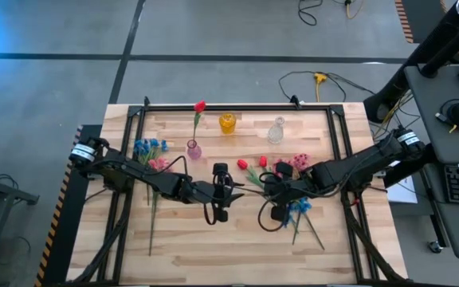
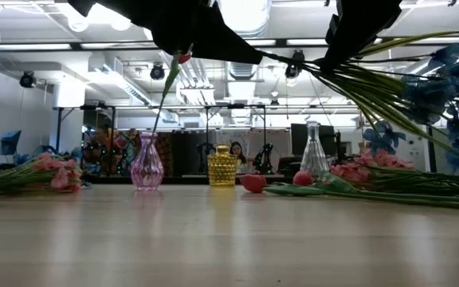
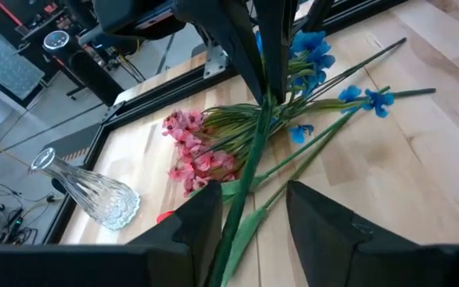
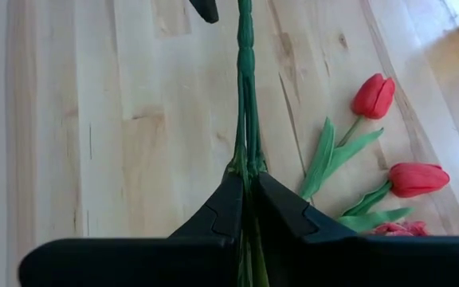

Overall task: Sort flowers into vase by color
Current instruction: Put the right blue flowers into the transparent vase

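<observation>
Pale wooden planks make up the table (image 1: pixel 237 239), framed by black rails on a grey floor. Near its far edge stand three vases in a row: a pink vase (image 1: pixel 194 149) holding one red tulip (image 1: pixel 200 106), a yellow vase (image 1: pixel 227 123) to the right of it, and a clear glass vase (image 1: pixel 276 131) further right again.

To the left of the pink vase lie blue and pink flowers (image 1: pixel 151 155) with long stems running toward the near edge. To the right of it, past the yellow vase, two loose red tulips (image 4: pixel 389 135) rest flat on the wood, with pink blooms (image 1: pixel 300 162) just beyond them and blue blooms (image 1: pixel 300 206) nearer the front.

Right hand (image 4: pixel 245 187), well to the right of the pink vase and near the loose tulips, has its fingers pinched tight on a bunch of green stems (image 4: pixel 246 88) that stretch away toward the left arm.

Left hand (image 3: pixel 249 211), just to the front and right of the pink vase, has its fingers spread apart; a green stem passes between them, and whether it touches either finger I cannot tell
</observation>
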